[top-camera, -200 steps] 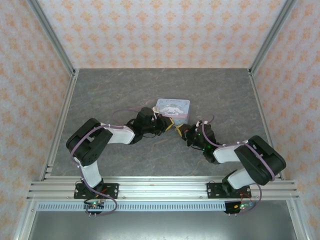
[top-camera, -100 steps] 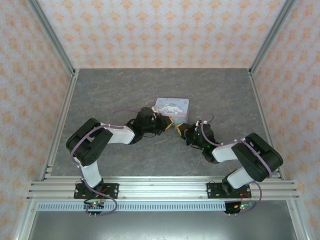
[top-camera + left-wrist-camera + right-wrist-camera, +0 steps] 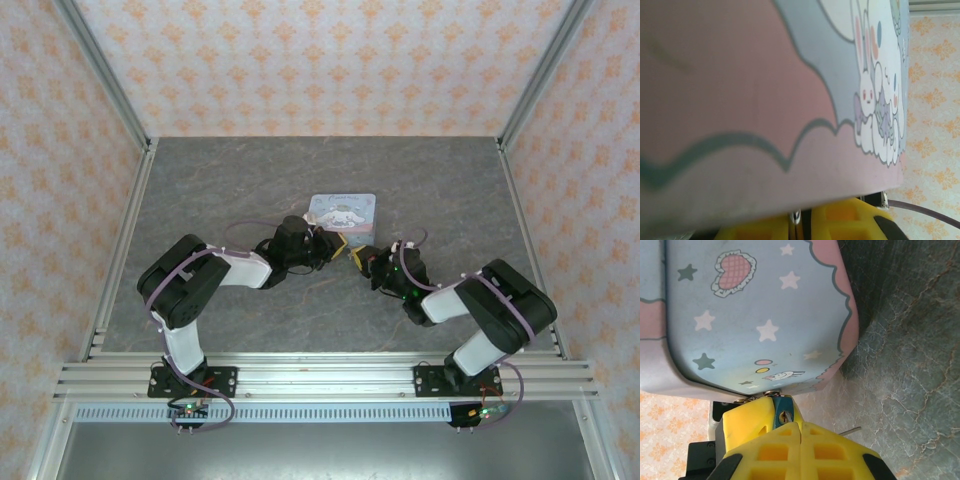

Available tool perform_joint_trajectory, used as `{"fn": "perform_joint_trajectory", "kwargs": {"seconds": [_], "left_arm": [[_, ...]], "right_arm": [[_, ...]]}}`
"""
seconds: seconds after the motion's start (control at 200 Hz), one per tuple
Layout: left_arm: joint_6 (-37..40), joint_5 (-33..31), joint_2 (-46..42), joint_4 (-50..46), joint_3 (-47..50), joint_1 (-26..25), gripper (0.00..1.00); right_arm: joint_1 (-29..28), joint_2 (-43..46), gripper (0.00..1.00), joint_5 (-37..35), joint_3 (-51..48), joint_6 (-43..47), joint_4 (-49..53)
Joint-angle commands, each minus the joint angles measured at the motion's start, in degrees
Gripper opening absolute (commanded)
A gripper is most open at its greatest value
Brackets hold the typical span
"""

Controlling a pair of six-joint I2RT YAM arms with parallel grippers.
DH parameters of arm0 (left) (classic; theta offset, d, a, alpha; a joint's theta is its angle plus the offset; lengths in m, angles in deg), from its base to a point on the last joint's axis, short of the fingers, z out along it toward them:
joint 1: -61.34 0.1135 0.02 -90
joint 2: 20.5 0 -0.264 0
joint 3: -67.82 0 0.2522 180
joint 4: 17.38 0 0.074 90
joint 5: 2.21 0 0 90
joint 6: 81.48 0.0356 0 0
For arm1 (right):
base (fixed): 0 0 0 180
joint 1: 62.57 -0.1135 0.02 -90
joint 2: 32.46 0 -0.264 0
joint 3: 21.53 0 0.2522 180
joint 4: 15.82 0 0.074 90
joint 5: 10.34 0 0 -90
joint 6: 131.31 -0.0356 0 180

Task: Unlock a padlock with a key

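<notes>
A pale blue rectangular tin (image 3: 343, 211) with a cartoon picture on its lid lies near the middle of the grey, marbled bench (image 3: 230, 180). In the overhead view both arms reach in to its near edge. The left pincer (image 3: 341, 243), yellow-tipped, comes from the left and touches the tin's near side. The right pincer (image 3: 357, 258) comes from the right, just beside it. The two pairs of tips lie nearly against each other.

From the right wrist, the small teal-blue metal padlock (image 3: 782, 412) sits right at the right pincer's tip. It is held between the left pincer's yellow fingers, and its keyhole faces the camera. Its silver shackle (image 3: 765, 393) runs up to the tin's lower edge and touches it. The right pincer's fingers are pressed together with no gap along their seam. A thin grey metal pin (image 3: 851, 430) pokes out beyond the right-hand finger, over the bench; it is too small to tell what it is.

From the left wrist, the tin's pink-and-grey printed face with white rabbits stands close above the left pincer's fingers. They are drawn almost together, leaving a narrow slit in which a thin metal edge shows.
</notes>
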Motion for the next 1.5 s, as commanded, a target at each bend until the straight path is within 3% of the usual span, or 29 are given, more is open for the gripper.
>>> {"fn": "perform_joint_trajectory", "kwargs": {"seconds": [0.0,0.515,1.496], "left_arm": [[-0.6,3.5,0.0,3.5,-1.5,-2.0,0.0],[-1.8,4.3,-0.8,6.5,-0.4,-2.0,0.0],[-1.7,4.0,-1.7,6.1,0.1,-2.0,0.0]], "right_arm": [[-0.2,-0.9,0.0,-0.3,2.4,2.3,-5.0],[3.6,-8.1,0.0,8.0,3.6,5.1,-15.5],[6.1,-11.8,0.0,13.1,4.5,5.1,-16.8]]}}
